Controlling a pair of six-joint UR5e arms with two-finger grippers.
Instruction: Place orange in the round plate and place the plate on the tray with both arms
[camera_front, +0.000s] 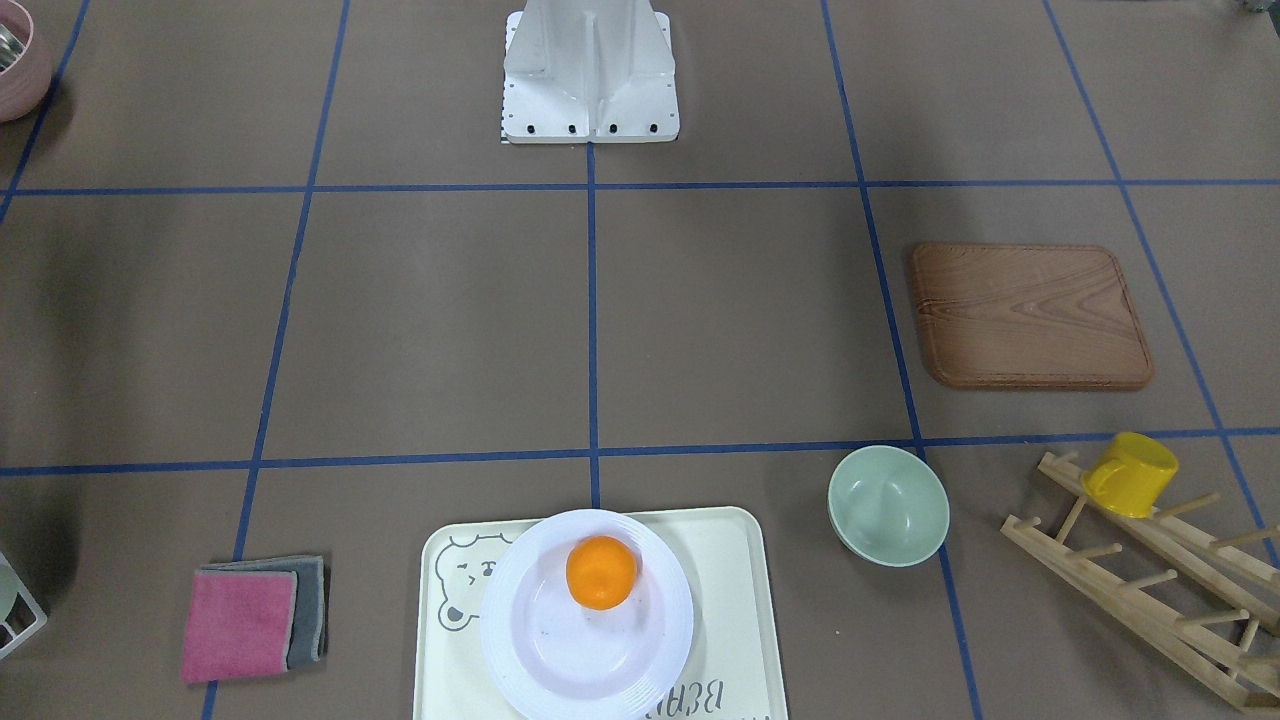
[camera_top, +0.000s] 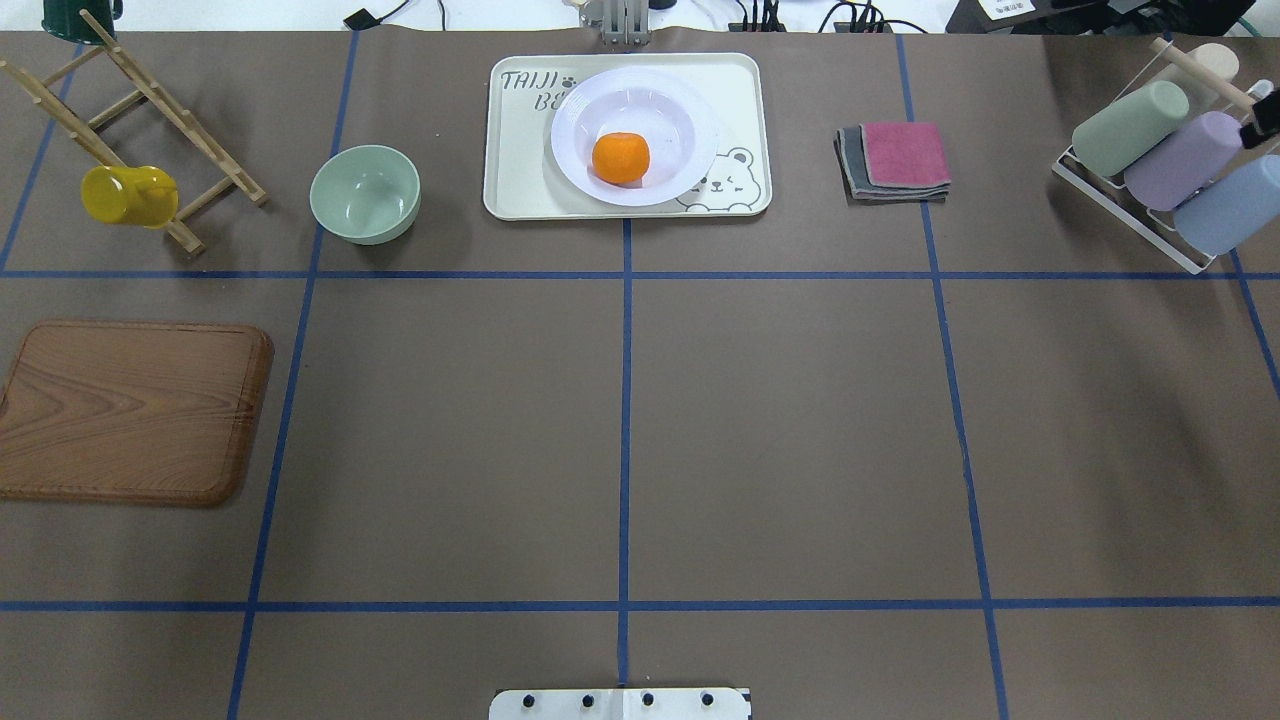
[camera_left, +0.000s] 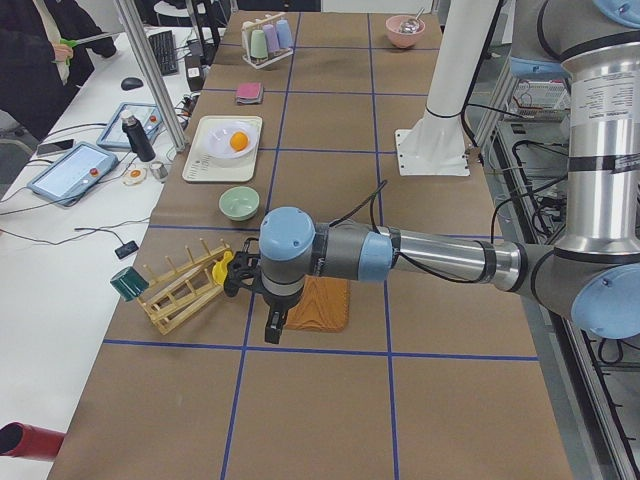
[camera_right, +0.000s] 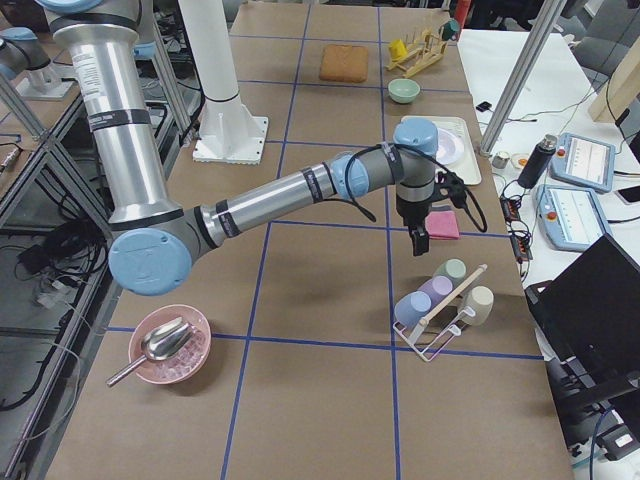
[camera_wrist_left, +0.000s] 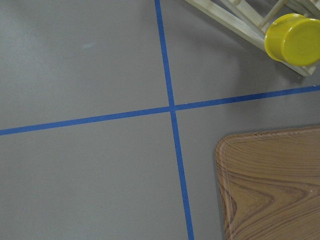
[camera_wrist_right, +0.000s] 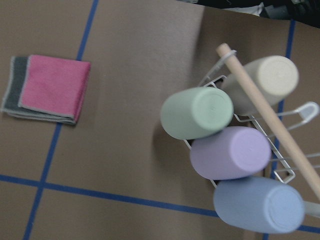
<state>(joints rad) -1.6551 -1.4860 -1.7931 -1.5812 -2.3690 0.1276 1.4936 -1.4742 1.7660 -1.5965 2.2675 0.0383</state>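
Orange (camera_top: 620, 157) sits in the plate (camera_top: 672, 118) well, and the plate is on the tray (camera_top: 520, 185), so I judge the task done. Left gripper (camera_left: 272, 325) hangs well apart from the tray, near the board (camera_top: 130, 410). Right gripper (camera_right: 419, 236) hangs well off the tray's other side, past the cloth (camera_top: 895, 158), likely keeping clear. Only the side views show the grippers, and both are open.

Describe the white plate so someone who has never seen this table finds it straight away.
Midway along one long edge of the table lies a cream tray with a bear drawing. The round plate sits on it: glossy white, ridged rim, carrying the orange. The neighbouring green bowl is deeper, empty and off the tray.
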